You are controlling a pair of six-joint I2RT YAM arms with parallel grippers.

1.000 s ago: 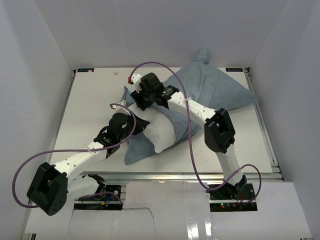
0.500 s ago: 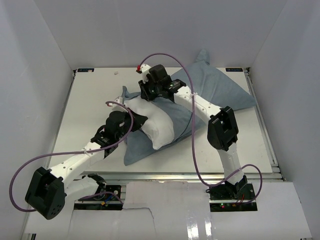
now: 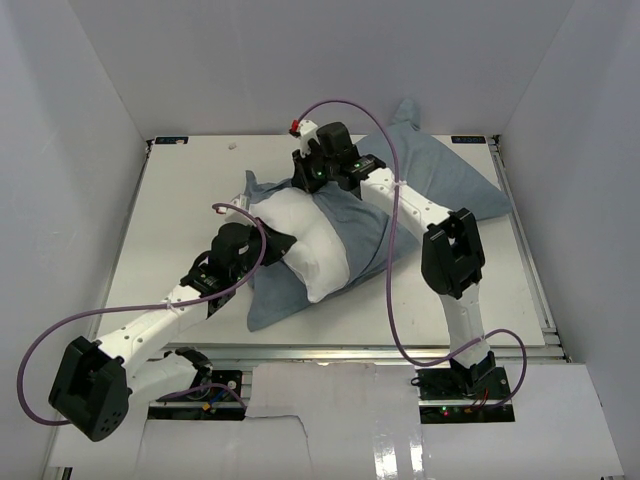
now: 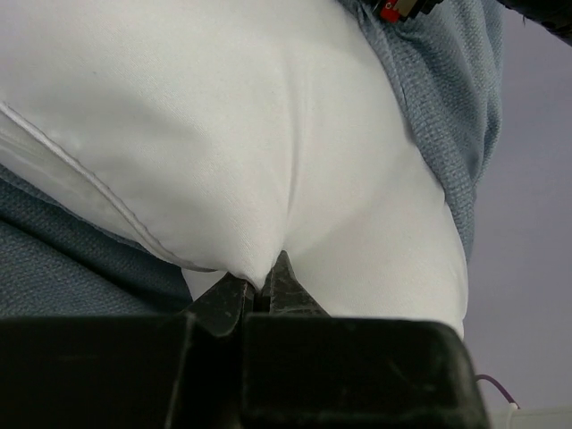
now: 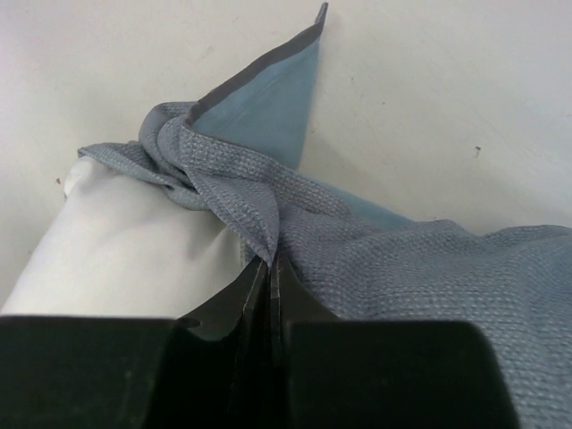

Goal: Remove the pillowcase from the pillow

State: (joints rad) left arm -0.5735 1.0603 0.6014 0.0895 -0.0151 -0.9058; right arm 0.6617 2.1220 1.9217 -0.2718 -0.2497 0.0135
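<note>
Tug-of-war: left gripper (image 4: 259,290) pinches the pillow (image 4: 223,134), right gripper (image 5: 270,268) clamps bunched pillowcase (image 5: 402,268) at the far side; either thin fold could slip under tension.

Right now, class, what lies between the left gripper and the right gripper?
The bare white pillow, between left gripper and right gripper, seen in the top view.

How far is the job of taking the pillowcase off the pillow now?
Done: one end of the white pillow is out of the grey-blue pillowcase. In hand: the left fingers pinch the pillow, the right fingers pinch the pillowcase's bunched edge. Left: the rest of the pillow seems still covered and must be pulled free.
</note>
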